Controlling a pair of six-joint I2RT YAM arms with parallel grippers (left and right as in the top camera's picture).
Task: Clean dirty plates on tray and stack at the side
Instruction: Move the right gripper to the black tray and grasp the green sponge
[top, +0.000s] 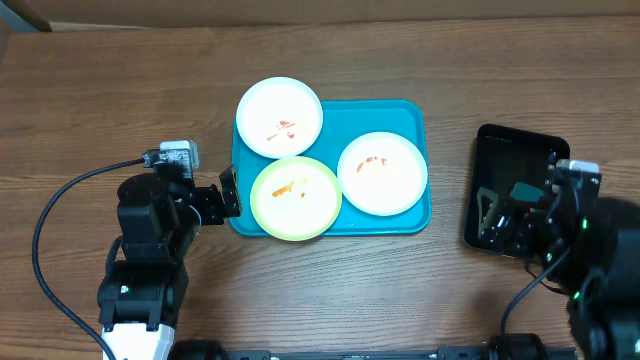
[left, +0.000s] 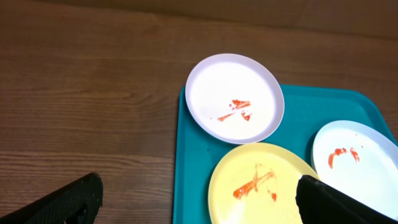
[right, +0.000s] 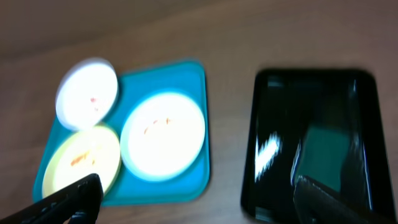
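The turquoise tray (top: 400, 118) lies mid-table with three plates on it. A white plate (top: 279, 116) overhangs its far left corner, a yellow-green plate (top: 295, 197) sits at its near left, and a second white plate (top: 383, 172) is on the right. All three carry orange-red smears. My left gripper (top: 230, 192) hovers open at the tray's left edge. In the left wrist view, the left gripper (left: 199, 199) spans the tray (left: 193, 162) rim and the yellow-green plate (left: 261, 180), holding nothing. My right gripper (top: 505, 215) stands open and empty over the black tray.
A smaller black tray (top: 515, 190) lies to the right of the turquoise one, with a dark green object (right: 326, 149) inside. A black cable (top: 60, 200) loops from my left arm at the far left. The right wrist view is blurred.
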